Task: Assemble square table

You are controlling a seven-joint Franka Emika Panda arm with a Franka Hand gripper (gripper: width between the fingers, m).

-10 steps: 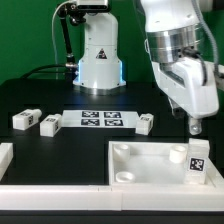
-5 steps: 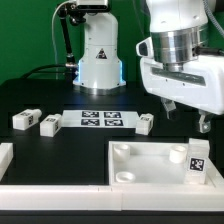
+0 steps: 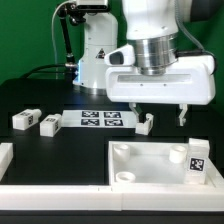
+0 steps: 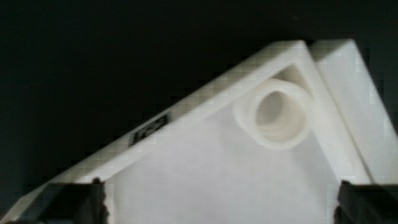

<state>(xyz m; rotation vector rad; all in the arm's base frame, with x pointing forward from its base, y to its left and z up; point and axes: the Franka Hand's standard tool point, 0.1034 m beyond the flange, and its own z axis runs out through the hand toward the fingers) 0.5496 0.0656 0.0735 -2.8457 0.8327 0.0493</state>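
Your square table slab lies flat and rim-up at the near side of the black table, on the exterior view's right. Its sockets face upward, so I judge the legs are meant to go in from above. The marker board lies well behind it.

One standing leg block is already upright at the slab's corner. The far-left leg block and second leg block wait on the exterior view's left. The third leg block sits just beside the marker board.

The arm points straight down, with the gripper spread wide and empty. One finger only looks close to the third leg block; it is well above the table. The wrist view shows an empty corner socket below.
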